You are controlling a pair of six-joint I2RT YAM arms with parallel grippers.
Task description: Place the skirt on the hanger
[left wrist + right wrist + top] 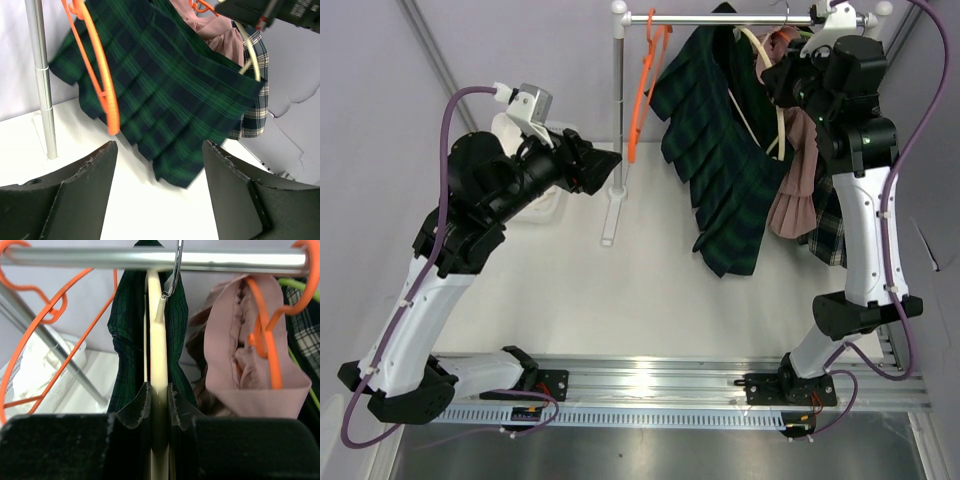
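A dark green plaid skirt [720, 160] hangs on a cream hanger [779, 118] whose metal hook [174, 270] is over the silver rail [730, 18]. My right gripper [159, 395] is shut on the cream hanger [158, 355], just below the rail. The skirt [122, 340] drapes on both sides of it. My left gripper [605, 165] is open and empty, to the left of the skirt, above the table; in its wrist view the skirt [170, 95] hangs ahead between its fingers [235, 195].
An empty orange hanger [642, 90] hangs at the rail's left end by the rack post [617, 110]. A pink garment [800, 185] on an orange hanger [265, 335] and a checked skirt [832, 235] hang right of the green skirt. A white object [515, 130] lies behind the left arm.
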